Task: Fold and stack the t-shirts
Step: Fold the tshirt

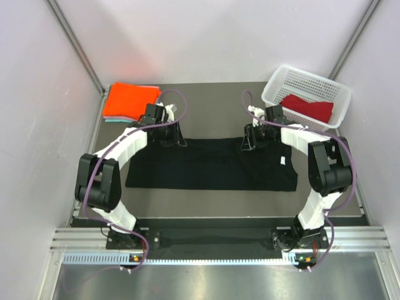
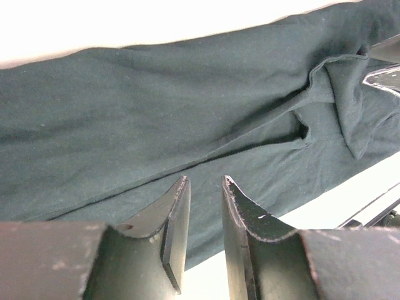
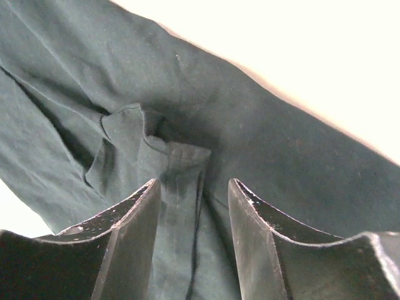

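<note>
The large black t-shirt (image 1: 212,167) lies spread flat across the middle of the table. My left gripper (image 1: 170,139) hovers at its far left edge. In the left wrist view (image 2: 205,184) the jaws stand a narrow gap apart with nothing between them, over the black cloth (image 2: 156,119). My right gripper (image 1: 250,142) is at the shirt's far right edge. In the right wrist view (image 3: 194,187) it is open, with a raised fold of the black cloth (image 3: 181,162) lying between the fingers. The orange t-shirt (image 1: 129,100) lies folded at the back left on the pale teal one (image 1: 111,119). The dark red t-shirt (image 1: 306,107) is in the basket.
A white mesh basket (image 1: 278,84) stands at the back right, close to my right arm. White walls close in on both sides and the back. The right gripper's fingers (image 2: 382,74) show at the right edge of the left wrist view.
</note>
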